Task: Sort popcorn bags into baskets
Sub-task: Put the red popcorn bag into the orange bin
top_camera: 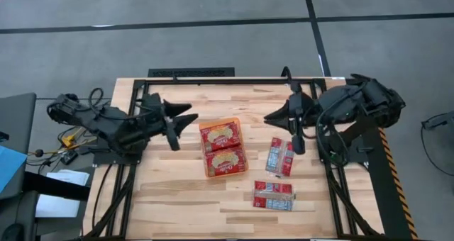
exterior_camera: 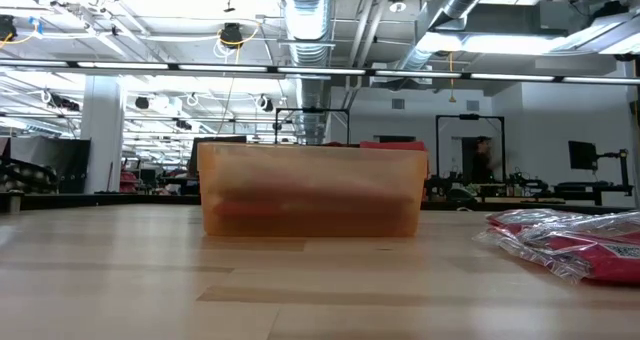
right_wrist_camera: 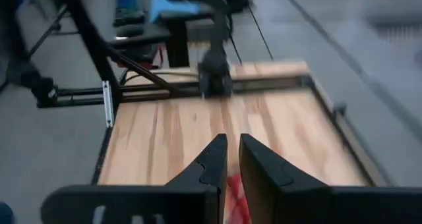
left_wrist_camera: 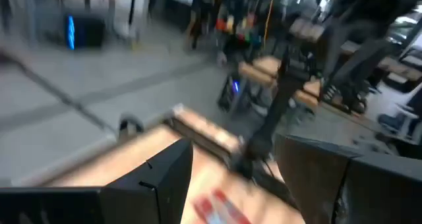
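Note:
The orange basket (top_camera: 223, 147) stands mid-table, with two red popcorn bags lying flat in it, popcorn picture up. In the low view the basket (exterior_camera: 312, 190) shows red through its wall. Two more bags lie flat on the wood to its right, print side up: one (top_camera: 279, 157) near the basket, one (top_camera: 274, 196) closer to the near edge. My left gripper (top_camera: 183, 119) hovers left of the basket, open and empty, as also shows in its wrist view (left_wrist_camera: 234, 178). My right gripper (top_camera: 275, 117) hovers beyond the loose bags, fingers nearly together and empty (right_wrist_camera: 233, 145).
The loose bags show at the low view's right (exterior_camera: 570, 242). Bare wood lies between the basket and the table's left edge (top_camera: 135, 191) and along the near edge. A black metal frame rims the table (top_camera: 191, 72). Beyond it is grey floor.

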Controlling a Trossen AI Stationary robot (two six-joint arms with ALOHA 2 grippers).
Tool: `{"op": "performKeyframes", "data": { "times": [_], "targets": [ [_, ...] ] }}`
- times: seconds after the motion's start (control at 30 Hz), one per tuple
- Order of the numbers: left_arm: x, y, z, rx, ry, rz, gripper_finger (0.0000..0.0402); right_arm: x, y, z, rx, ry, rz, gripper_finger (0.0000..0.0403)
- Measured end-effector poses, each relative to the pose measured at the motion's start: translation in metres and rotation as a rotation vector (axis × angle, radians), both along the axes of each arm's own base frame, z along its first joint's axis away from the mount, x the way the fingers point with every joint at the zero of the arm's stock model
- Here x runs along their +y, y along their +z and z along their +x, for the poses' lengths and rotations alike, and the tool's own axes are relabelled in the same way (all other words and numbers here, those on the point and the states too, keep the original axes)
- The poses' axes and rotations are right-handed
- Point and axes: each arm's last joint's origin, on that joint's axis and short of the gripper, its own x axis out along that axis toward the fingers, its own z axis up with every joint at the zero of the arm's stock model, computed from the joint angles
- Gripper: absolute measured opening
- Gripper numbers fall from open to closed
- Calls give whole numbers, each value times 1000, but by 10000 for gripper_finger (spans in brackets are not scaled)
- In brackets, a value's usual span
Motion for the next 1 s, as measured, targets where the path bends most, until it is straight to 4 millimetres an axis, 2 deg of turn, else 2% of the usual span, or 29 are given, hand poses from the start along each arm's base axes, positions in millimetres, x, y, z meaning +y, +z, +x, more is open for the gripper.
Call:
{"op": "performKeyframes", "data": {
  "times": [0.13, 0.27, 0.33, 0.43, 0.53, 0.63, 0.8, 0.87, 1.0],
  "targets": [
    [3, 7, 12, 15, 52, 179, 203, -6, -14, -8, 142, -142, 176, 65],
    [12, 6, 7, 0, 54, 104, 203, 0, -45, -9, 402, -374, 354, 65],
    [13, 1, 0, 6, -33, 1, 203, 17, -60, 8, 423, -373, 405, 65],
    [13, -12, -7, 103, -214, -137, 203, 50, -82, 17, 460, -309, 413, 65],
    [10, -29, -11, 257, -353, -279, 203, 80, -117, 23, 604, -377, 394, 65],
    [-3, -43, -12, 390, -458, -377, 203, 111, -160, 33, 737, -442, 335, 65],
    [-38, -58, -9, 494, -542, -457, 203, 151, -208, 36, 886, -529, 343, 65],
    [-53, -63, -8, 509, -569, -454, 203, 164, -227, 43, 906, -550, 337, 66],
    [-84, -73, -10, 495, -514, -383, 203, 173, -264, 49, 1014, -625, 260, 65]
  ]
}}
